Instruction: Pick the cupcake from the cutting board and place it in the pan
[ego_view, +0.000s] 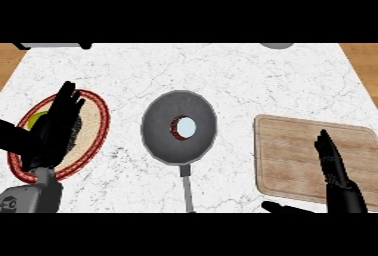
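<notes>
Inside the pan (159, 131) the cupcake (184, 127) already sits, so the straight-fingered right hand (334, 167) over the cutting board (291, 150) risks nudging that board while withdrawing.

We see bright, even light across the white marble desk (244, 75), with no glare. Shadows are faint. Objects look vertically stretched.

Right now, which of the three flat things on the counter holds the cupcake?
The pan, in the middle, the only one with a handle: the cupcake sits in its centre. The board at right is bare, and the red-rimmed plate at left holds something yellow-green.
</notes>
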